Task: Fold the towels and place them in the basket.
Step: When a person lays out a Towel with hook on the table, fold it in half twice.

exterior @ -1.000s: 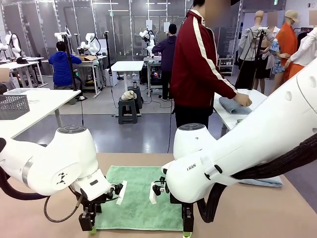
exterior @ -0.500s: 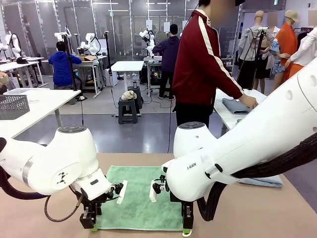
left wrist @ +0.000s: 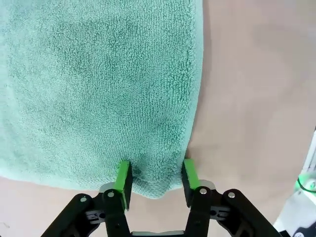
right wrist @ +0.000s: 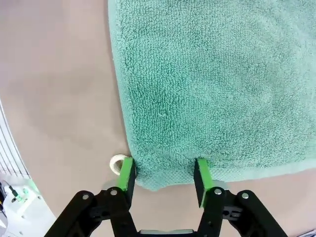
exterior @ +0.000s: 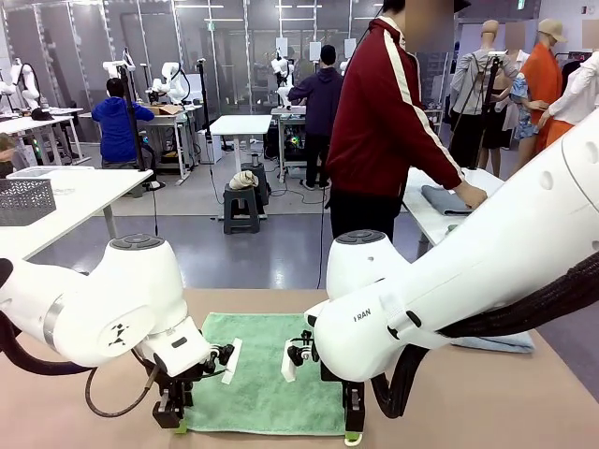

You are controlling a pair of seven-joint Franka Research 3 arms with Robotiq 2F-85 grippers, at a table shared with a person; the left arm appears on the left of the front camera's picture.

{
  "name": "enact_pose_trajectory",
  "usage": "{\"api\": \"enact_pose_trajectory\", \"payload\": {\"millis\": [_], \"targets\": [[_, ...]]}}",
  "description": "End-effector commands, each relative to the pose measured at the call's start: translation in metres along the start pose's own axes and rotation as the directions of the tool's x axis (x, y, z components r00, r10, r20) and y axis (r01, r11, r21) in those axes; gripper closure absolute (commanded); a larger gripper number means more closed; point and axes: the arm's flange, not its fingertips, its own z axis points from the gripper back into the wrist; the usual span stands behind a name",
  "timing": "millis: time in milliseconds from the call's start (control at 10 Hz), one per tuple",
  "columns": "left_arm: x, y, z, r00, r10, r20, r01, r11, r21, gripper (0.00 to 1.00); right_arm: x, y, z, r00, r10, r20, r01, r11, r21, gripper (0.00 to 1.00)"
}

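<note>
Towel (exterior: 267, 374) lies flat; left gripper (left wrist: 156, 174) and right gripper (right wrist: 164, 172), jaws apart, straddle its near corners, bare table (left wrist: 256, 98) beyond both edges

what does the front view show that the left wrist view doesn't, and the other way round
Front view adds: the right gripper at a near corner of the green towel, a pale blue towel on the right of the table, and a person touching another towel on a white table.
Left wrist view adds the close detail: the left gripper, jaws apart, with its green pads either side of the towel's corner.
Shared: the green towel lying flat on the tan table.
</note>
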Motion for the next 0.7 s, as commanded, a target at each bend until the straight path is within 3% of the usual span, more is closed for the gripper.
{"api": "enact_pose_trajectory", "payload": {"millis": [0,300,400,500,600], "targets": [[0.0040,0.0012,0.0040,1.000,-0.008,-0.005,0.008,1.000,0.003,0.59,0.0040,0.0029,-0.0011,1.000,-0.021,-0.016,0.021,1.000,-0.020,0.41],[0.0022,0.0028,0.0112,1.000,-0.006,-0.008,0.006,1.000,-0.010,0.57,0.0034,0.0026,0.0011,1.000,-0.017,-0.015,0.017,1.000,-0.011,0.41],[0.0018,0.0033,0.0102,1.000,-0.006,-0.014,0.006,1.000,-0.015,0.79,0.0029,0.0024,0.0015,1.000,-0.015,-0.011,0.015,1.000,-0.014,0.57],[0.0027,0.0041,0.0098,1.000,-0.006,-0.018,0.005,1.000,-0.022,0.77,0.0030,0.0025,0.0024,1.000,-0.020,-0.008,0.020,1.000,-0.011,0.60],[0.0032,0.0049,0.0105,1.000,-0.006,-0.020,0.006,1.000,-0.028,0.99,0.0026,0.0022,0.0030,1.000,-0.023,-0.005,0.023,1.000,-0.008,0.77]]}}
